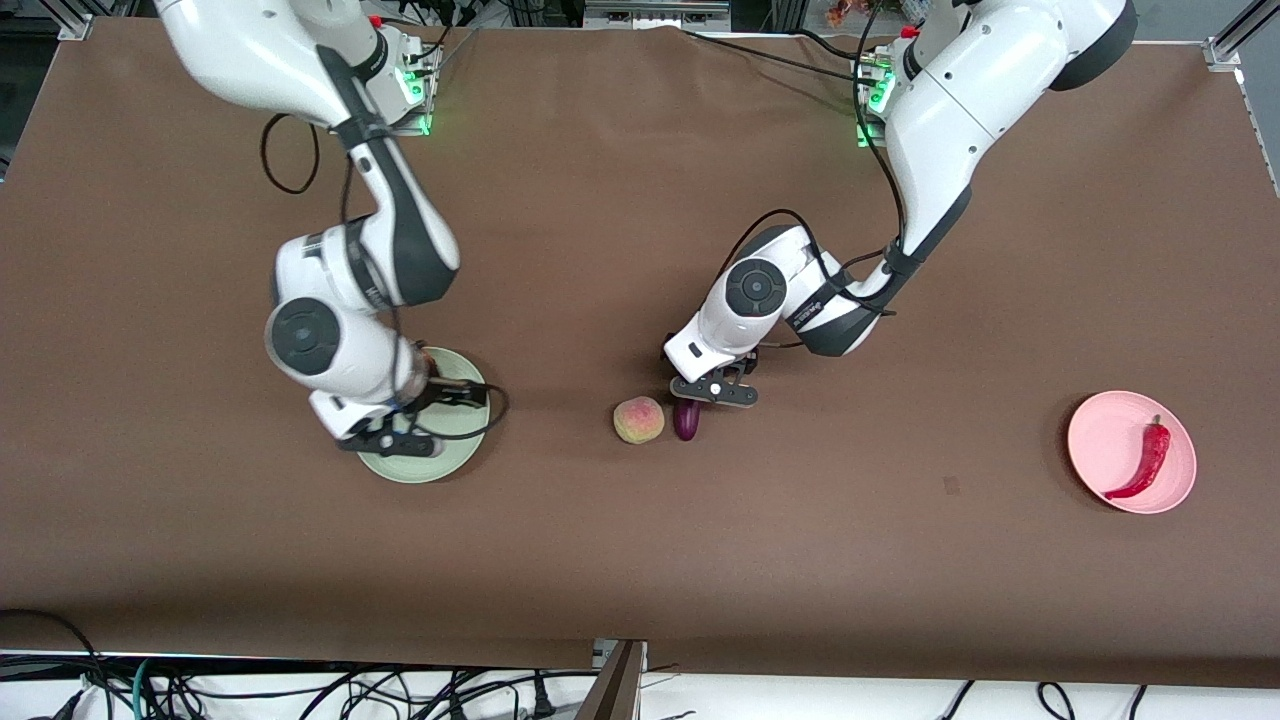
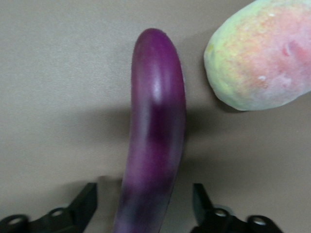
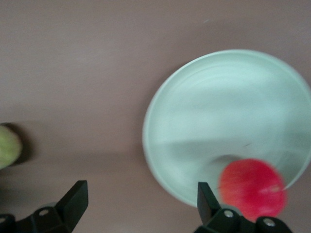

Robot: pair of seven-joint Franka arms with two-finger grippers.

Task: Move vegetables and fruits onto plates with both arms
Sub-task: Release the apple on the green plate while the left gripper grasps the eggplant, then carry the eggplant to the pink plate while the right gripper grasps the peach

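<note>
The purple eggplant (image 1: 686, 420) lies on the table beside the yellow-pink peach (image 1: 638, 419). My left gripper (image 1: 712, 392) is open and low over the eggplant. In the left wrist view the eggplant (image 2: 155, 136) runs between the two fingers of the left gripper (image 2: 144, 204) with a gap on each side, and the peach (image 2: 262, 53) lies close by. My right gripper (image 1: 395, 425) is open and empty over the rim of the mint green plate (image 1: 450, 455). In the right wrist view the red apple (image 3: 251, 189) sits on that plate (image 3: 218, 111). The red chili (image 1: 1148, 460) lies on the pink plate (image 1: 1105, 440).
The brown table cloth (image 1: 900, 560) covers the whole table. The pink plate stands toward the left arm's end, the green plate toward the right arm's end. The peach also shows at the edge of the right wrist view (image 3: 7, 145). Cables hang below the table's front edge.
</note>
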